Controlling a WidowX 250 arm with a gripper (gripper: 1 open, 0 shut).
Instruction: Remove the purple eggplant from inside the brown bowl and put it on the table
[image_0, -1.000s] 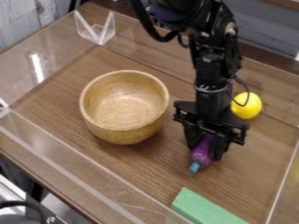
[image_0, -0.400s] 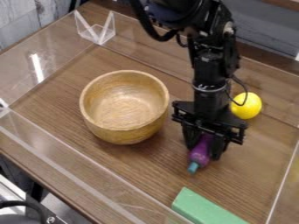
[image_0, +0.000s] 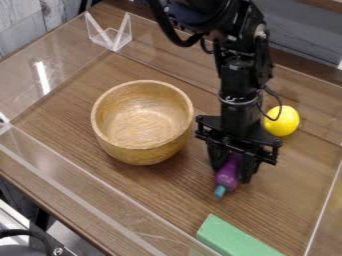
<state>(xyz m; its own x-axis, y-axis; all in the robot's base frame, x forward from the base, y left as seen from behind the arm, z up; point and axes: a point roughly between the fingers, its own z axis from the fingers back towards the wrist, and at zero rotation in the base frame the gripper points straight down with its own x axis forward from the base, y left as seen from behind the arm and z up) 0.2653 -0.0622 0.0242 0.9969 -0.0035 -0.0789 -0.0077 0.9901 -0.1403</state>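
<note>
The purple eggplant is on the table to the right of the brown bowl, its bluish-green stem tip pointing toward the front. My gripper points straight down and is shut on the eggplant's upper end, low at the tabletop. The wooden bowl has nothing inside it.
A round yellow lemon lies just right of the arm. A flat green block sits at the front right. Clear acrylic walls edge the table, and a clear acrylic stand is at the back left.
</note>
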